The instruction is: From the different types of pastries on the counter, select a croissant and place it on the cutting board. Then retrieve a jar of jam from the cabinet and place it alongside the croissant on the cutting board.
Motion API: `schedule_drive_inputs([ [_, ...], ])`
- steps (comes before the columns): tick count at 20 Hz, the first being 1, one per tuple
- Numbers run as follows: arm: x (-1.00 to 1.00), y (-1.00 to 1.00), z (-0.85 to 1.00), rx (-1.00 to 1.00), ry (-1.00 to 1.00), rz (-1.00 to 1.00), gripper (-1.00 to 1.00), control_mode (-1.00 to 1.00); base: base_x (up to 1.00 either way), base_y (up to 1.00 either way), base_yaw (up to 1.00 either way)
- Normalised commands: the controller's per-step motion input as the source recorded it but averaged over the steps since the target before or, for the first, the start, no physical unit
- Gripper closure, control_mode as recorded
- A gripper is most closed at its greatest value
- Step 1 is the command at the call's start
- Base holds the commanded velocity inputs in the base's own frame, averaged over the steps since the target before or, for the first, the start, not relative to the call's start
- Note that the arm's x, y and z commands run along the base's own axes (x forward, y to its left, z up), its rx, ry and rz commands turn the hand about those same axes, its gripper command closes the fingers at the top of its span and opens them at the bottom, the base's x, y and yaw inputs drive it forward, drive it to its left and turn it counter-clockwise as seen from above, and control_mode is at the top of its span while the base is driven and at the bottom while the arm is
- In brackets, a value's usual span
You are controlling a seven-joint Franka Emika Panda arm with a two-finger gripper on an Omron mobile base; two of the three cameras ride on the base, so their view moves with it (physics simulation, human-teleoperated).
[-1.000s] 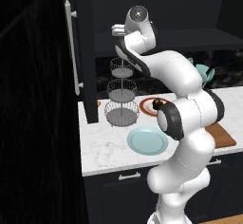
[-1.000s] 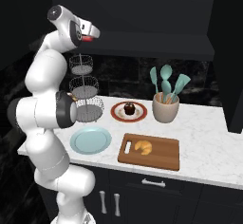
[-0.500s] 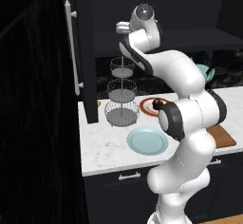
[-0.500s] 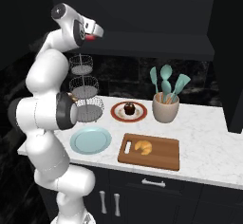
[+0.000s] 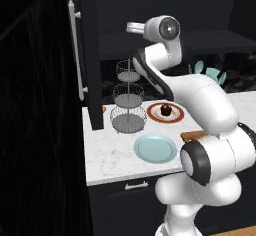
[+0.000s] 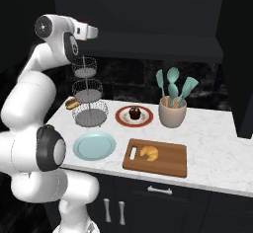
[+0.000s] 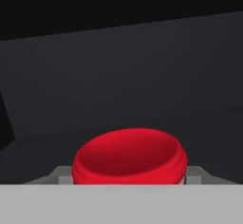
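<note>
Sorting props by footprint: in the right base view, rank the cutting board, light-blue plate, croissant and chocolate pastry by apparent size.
1. cutting board
2. light-blue plate
3. croissant
4. chocolate pastry, which sits farther back, so its place against the croissant is unsure.

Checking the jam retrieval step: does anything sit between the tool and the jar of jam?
Nothing visible does. In the hand view the jar of jam's red lid sits directly ahead of the tool, close in, with bare dark cabinet interior behind it.

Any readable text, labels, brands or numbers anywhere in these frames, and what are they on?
None can be read. The jar of jam shows a plain red lid; no label is in view. The cutting board, the light-blue plate and the utensil crock carry no markings.
</note>
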Motion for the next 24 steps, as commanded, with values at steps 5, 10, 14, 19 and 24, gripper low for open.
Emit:
schedule_drive_inputs([
  [5,-1.0,-0.16,0.61,0.02,-0.04,0.0,1.0,-1.0,0.0,0.0,0.0],
  [10,-1.0,-0.28,0.84,0.08,0.14,-0.06,1.0,-1.0,0.0,0.0,0.0],
  [14,-0.95,-0.17,0.59,0.08,0.33,-0.06,1.0,-1.0,0.0,0.0,0.0],
  [19,-0.66,-0.07,0.28,0.03,0.33,-0.03,1.0,-1.0,0.0,0.0,0.0],
  [24,-0.38,-0.17,0.01,0.0,0.22,0.0,1.0,-1.0,0.0,0.0,0.0],
])
